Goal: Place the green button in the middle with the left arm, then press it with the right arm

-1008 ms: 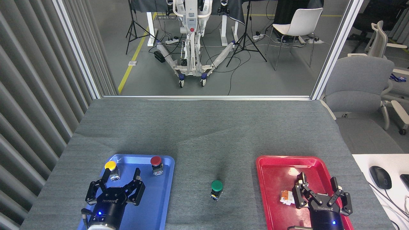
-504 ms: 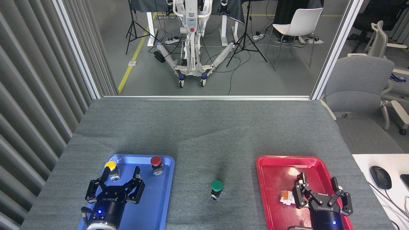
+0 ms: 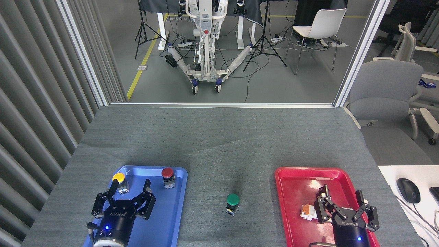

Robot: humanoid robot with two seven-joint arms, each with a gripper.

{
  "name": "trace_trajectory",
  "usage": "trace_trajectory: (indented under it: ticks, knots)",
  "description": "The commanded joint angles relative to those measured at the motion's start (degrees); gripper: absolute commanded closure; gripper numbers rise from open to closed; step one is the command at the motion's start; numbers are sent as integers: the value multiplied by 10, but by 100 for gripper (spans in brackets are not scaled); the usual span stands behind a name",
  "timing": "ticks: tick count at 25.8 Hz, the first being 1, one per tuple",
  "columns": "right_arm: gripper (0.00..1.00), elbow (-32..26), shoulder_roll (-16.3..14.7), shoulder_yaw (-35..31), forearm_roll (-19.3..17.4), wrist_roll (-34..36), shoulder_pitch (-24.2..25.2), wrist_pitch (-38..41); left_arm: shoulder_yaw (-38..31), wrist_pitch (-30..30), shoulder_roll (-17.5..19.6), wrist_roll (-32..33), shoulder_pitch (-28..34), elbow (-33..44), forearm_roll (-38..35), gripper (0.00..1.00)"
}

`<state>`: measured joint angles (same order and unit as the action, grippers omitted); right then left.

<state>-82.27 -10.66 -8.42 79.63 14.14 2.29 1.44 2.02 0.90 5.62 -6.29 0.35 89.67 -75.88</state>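
While the green button (image 3: pixel 233 203) stands upright on the bare grey cloth of the middle (image 3: pixel 219 151) of the worktop, between the two trays and touching neither, both of my arms sit low at the near edge. On my left side, my left gripper (image 3: pixel 130 187) hangs over the blue tray (image 3: pixel 171 219) with its jaws spread wide and nothing between them; one fingertip lies just beside the yellow button (image 3: pixel 119 179) at the tray's far left corner, though I cannot tell whether they touch. A red button (image 3: pixel 167 175) stands at the far right of the same tray, apart from my fingers. On my right side, my right gripper (image 3: pixel 341 193) is also spread open and empty, poised over the red tray (image 3: pixel 291 178), and a small orange and white object (image 3: pixel 307 211) lies in that tray just beside its left finger. That gripper is well apart from the green button, with the tray's left rim between them. Off the cloth at the far right, a dark computer mouse (image 3: pixel 408 190) rests on a white surface. Beyond the worktop's far edge are a grey office chair (image 3: pixel 384 89), a white chair (image 3: pixel 322 22) and a white wheeled stand (image 3: pixel 205 41) on the floor
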Motion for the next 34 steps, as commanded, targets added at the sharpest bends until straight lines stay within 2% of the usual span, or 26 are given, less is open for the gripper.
trace_trajectory:
  ticks: [1,12,13,15,17,18,20,26,31,34]
  knots:
    - [0,0,0,2,0,1,1,0,0,1,0,0,2,0,1,0]
    - [0,-3,-6,16,-3,3,9,0,0,2,-1,0,-5,0,1,0]
    - [4,-4,-7,30,-3,4,9,2,0,2,-1,0,-4,0,1,0]
    - [47,-3,-14,53,-3,7,8,19,0,2,-1,0,-3,0,1,0]
    - [77,-3,-27,77,-3,6,5,58,0,1,-2,0,-4,0,1,0]
    - [88,-4,-28,87,-2,7,5,71,0,2,-3,0,-5,0,1,0]
    - [99,-5,-26,113,0,5,4,79,-1,2,-3,0,-6,1,1,0]
    - [100,0,-20,183,7,1,-2,76,-1,2,-4,0,-7,4,2,0]
    - [100,18,5,226,18,-16,-23,74,-1,2,-2,1,-12,6,2,0]
    - [100,38,23,243,26,-37,-52,59,-1,2,-1,1,-10,5,2,0]
